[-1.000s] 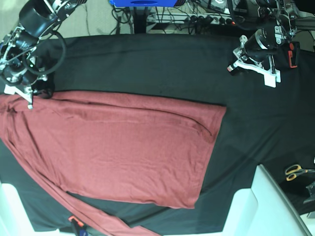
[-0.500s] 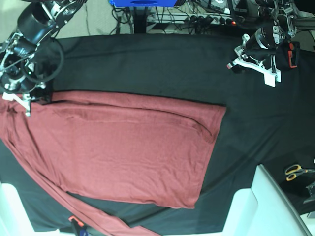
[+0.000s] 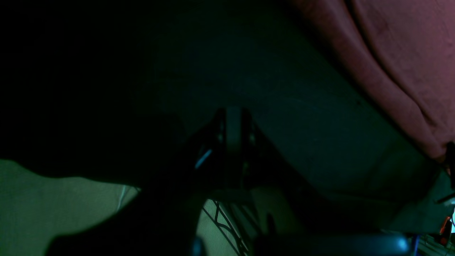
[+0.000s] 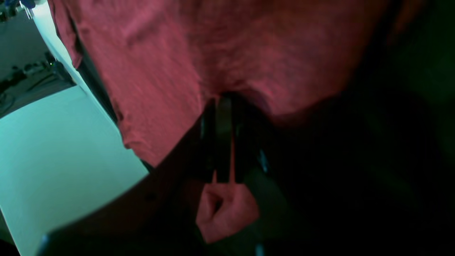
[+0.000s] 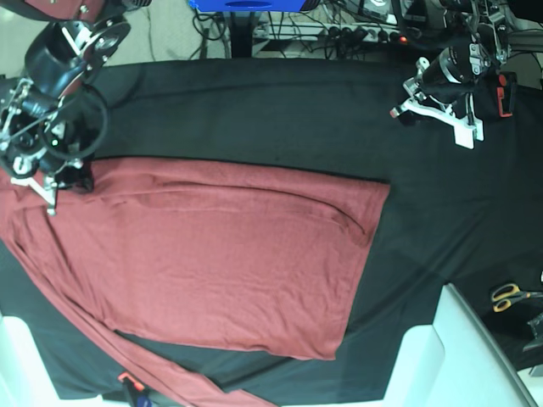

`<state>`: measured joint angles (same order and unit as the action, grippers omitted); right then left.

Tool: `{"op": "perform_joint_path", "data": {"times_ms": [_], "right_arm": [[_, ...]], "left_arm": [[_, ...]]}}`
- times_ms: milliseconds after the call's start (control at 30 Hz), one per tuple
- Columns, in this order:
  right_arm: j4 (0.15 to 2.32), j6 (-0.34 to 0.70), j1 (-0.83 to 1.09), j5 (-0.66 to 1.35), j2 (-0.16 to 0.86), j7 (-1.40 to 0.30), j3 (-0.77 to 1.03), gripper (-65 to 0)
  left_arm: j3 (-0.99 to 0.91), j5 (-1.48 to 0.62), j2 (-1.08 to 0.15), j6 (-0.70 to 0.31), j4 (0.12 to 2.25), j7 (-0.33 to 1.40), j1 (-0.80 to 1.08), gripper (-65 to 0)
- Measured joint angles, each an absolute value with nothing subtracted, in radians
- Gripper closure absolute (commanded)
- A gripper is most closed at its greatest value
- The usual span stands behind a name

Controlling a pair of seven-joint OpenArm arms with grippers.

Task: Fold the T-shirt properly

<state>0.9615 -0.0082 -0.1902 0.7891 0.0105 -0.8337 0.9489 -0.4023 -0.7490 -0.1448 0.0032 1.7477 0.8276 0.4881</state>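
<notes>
The T-shirt (image 5: 221,263) lies spread on the black table cover (image 5: 280,119), brick-red, with a sleeve trailing along the left and near edges. At its far left corner my right gripper (image 5: 49,199) is shut on the fabric. The right wrist view shows the closed fingers (image 4: 224,117) pinching the T-shirt (image 4: 213,46), with a bunch of cloth showing below them. My left gripper (image 5: 437,119) hovers over bare black cloth at the far right, shut and holding nothing. In the left wrist view its closed fingers (image 3: 233,124) stand apart from the T-shirt's edge (image 3: 401,53).
Scissors (image 5: 509,295) lie at the right edge. White blocks (image 5: 475,356) stand at the near right and near left corners. A small orange-handled tool (image 5: 127,380) sits at the near edge. Cables and a blue frame (image 5: 246,4) lie behind the table.
The right gripper has shifted a little along the shirt's left corner, still pinching the fabric. The left gripper has stayed almost still. The shirt's body has not moved.
</notes>
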Motion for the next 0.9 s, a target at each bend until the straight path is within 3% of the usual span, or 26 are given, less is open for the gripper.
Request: {"op": "perform_joint_path", "data": {"times_ms": [200, 333, 467, 533, 700, 833, 900], "right_arm": [[1.011, -0.011, -0.195, 0.783, 0.033, -0.921, 0.952, -0.6], [1.222, -0.002, -0.159, 0.799, 0.027, -0.995, 0.953, -0.8], [1.434, 0.007, -0.062, 0.802, 0.033, -0.953, 0.956, -1.4], [1.478, 0.005, -0.001, 0.801, 0.039, -0.878, 0.958, -7.1], [1.415, 0.132, 0.078, 0.798, 0.092, -0.755, 0.945, -30.0], [1.246, 0.127, 0.052, 0.798, 0.143, -0.733, 0.960, -49.2], [1.175, 0.134, 0.037, 0.823, 0.142, -0.733, 1.003, -53.1]], "left_arm": [[-0.403, -0.749, -0.145, 0.003, 1.748, 0.827, 0.487, 0.0], [-0.403, -0.749, -0.146, 0.004, 1.749, 0.827, 0.485, 0.0], [-0.404, -0.750, -0.145, 0.003, 1.750, 0.827, 0.482, 0.0], [-0.405, -0.749, -0.145, 0.003, 1.750, 0.828, 0.477, 0.0], [-0.404, -0.752, -0.144, 0.003, 1.750, 0.827, 0.466, -2.0], [-0.404, -0.749, -0.142, 0.003, 1.750, 0.827, 0.468, -21.1], [-0.404, -0.750, -0.141, 0.002, 1.750, 0.828, 0.467, -28.0]]}}
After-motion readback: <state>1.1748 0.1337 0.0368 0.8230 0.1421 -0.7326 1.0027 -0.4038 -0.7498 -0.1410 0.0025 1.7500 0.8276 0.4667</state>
